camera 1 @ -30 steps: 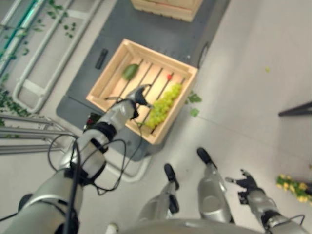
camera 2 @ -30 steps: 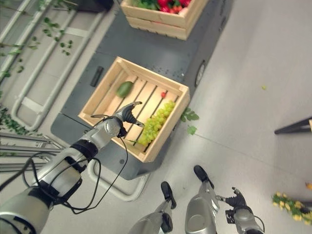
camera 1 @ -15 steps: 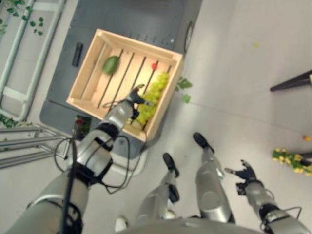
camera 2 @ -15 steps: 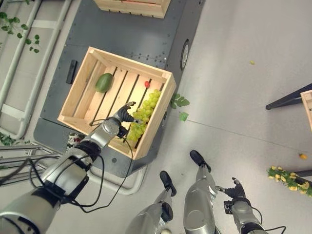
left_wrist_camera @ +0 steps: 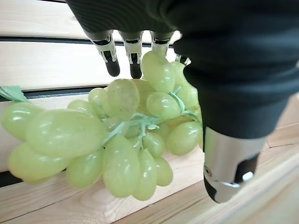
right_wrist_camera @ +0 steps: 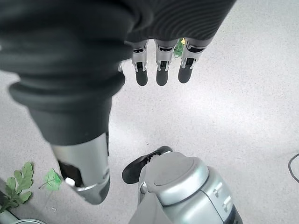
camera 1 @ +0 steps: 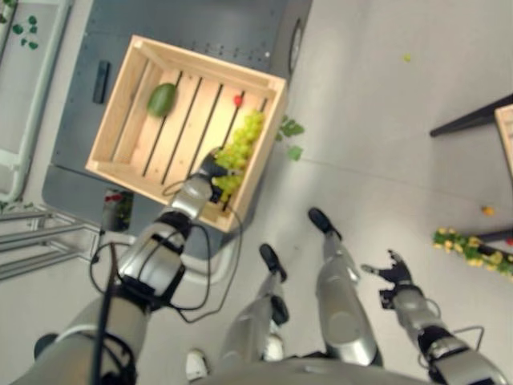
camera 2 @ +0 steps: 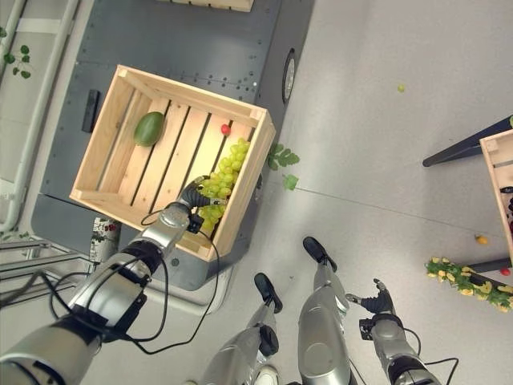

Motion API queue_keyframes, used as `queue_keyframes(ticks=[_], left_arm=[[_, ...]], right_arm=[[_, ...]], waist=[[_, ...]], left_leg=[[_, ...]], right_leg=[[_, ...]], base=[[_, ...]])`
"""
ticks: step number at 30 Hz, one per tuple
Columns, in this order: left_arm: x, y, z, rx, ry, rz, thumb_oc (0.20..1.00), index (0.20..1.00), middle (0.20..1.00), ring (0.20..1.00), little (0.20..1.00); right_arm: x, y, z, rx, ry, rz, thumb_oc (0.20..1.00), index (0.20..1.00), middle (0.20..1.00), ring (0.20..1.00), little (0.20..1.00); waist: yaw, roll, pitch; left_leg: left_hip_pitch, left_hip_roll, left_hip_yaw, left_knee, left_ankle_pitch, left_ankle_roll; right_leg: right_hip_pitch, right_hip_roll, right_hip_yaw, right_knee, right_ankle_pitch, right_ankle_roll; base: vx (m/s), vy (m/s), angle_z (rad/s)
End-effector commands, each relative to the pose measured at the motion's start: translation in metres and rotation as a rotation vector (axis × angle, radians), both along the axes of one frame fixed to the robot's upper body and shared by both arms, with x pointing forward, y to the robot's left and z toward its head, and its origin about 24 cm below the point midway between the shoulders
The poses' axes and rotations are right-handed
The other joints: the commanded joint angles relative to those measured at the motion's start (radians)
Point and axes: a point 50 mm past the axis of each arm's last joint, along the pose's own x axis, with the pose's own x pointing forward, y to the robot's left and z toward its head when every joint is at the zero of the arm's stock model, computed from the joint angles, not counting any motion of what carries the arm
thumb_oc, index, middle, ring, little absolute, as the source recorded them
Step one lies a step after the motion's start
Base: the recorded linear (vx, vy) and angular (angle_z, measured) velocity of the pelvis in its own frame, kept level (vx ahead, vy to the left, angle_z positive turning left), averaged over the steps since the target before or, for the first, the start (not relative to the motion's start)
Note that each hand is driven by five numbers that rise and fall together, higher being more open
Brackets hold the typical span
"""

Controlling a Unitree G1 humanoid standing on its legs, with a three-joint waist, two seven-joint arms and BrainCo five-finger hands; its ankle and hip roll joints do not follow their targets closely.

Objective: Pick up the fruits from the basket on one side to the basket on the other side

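Green grapes (left_wrist_camera: 117,140), soft, loose-hanging and easily bruised, lying on wooden crate (camera 2: 104,144) slats directly under left hand (camera 2: 190,198). Fingers (left_wrist_camera: 110,56) spread over the bunch, not yet closed. Best cradled around the stem cluster, gently. Right hand (camera 2: 375,305) open, idle above floor.

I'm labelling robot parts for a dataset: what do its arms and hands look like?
Both arms are silver-grey with rounded segments. The left hand and right hand each wear a dark ribbed cover over back and wrist, with silver fingers ending in dark tips and a separate silver thumb.
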Motion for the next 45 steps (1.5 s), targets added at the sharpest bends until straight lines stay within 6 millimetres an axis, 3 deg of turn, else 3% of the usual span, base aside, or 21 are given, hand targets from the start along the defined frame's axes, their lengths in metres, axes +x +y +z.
queue_keyframes(ticks=[1,17,27,28,29,35,45], left_arm=[[0.003,0.022,0.007,-0.006,-0.019,0.125,1.000,1.000,1.000,1.000,1.000],[0.010,0.020,0.027,0.032,-0.121,0.211,1.000,1.000,1.000,1.000,1.000],[0.016,0.022,0.041,0.283,-0.144,0.174,1.000,1.000,1.000,1.000,1.000],[0.017,0.022,0.043,0.316,-0.145,0.166,0.467,0.467,0.467,0.467,0.467],[0.018,0.022,0.047,0.356,-0.160,0.161,0.200,0.200,0.200,0.200,0.200],[0.020,0.020,0.053,0.489,-0.184,0.129,0.200,0.200,0.200,0.200,0.200],[0.020,0.026,0.059,0.511,-0.225,0.146,0.200,0.200,0.200,0.200,0.200]], right_arm=[[0.000,0.000,0.003,-0.013,-0.039,-0.007,1.000,1.000,1.000,1.000,1.000],[0.014,0.017,0.015,-0.027,-0.157,0.047,1.000,1.000,1.000,1.000,1.000],[0.017,0.023,0.026,-0.029,-0.246,0.073,1.000,1.000,1.000,1.000,1.000],[0.017,0.024,0.026,-0.029,-0.248,0.075,1.000,1.000,1.000,1.000,1.000],[0.017,0.025,0.027,-0.031,-0.254,0.079,1.000,1.000,1.000,1.000,1.000],[0.018,0.027,0.029,-0.033,-0.273,0.090,1.000,1.000,1.000,1.000,1.000],[0.026,0.035,0.034,-0.036,-0.312,0.113,1.000,1.000,1.000,1.000,1.000]], waist=[[0.014,-0.045,-0.006],[-0.006,-0.067,0.038],[-0.029,-0.085,0.060],[-0.030,-0.086,0.060],[-0.031,-0.087,0.060],[-0.029,-0.092,0.060],[-0.012,-0.106,0.057]], left_leg=[[0.021,-0.019,0.025,0.068,-0.130,-0.027],[-0.031,-0.021,0.059,0.087,-0.139,-0.026],[-0.083,-0.023,0.095,0.103,-0.149,-0.022],[-0.087,-0.022,0.100,0.103,-0.150,-0.022],[-0.090,-0.021,0.104,0.104,-0.150,-0.022],[-0.106,-0.015,0.116,0.104,-0.150,-0.023],[-0.110,-0.008,0.112,0.101,-0.147,-0.026]], right_leg=[[-0.056,0.053,0.014,0.014,-0.021,0.015],[-0.122,0.063,0.029,0.026,-0.010,0.020],[-0.187,0.075,0.054,0.036,0.003,0.023],[-0.190,0.076,0.057,0.036,0.003,0.024],[-0.195,0.077,0.058,0.036,0.006,0.025],[-0.217,0.084,0.063,0.036,0.012,0.026],[-0.218,0.094,0.057,0.036,0.015,0.022]], base=[[0.02,0.013,-0.03],[0.00,0.005,-0.08],[0.01,0.011,-0.08],[0.02,0.005,-0.11],[0.01,0.003,-0.14],[0.01,-0.011,-0.12],[0.00,-0.003,0.00]])
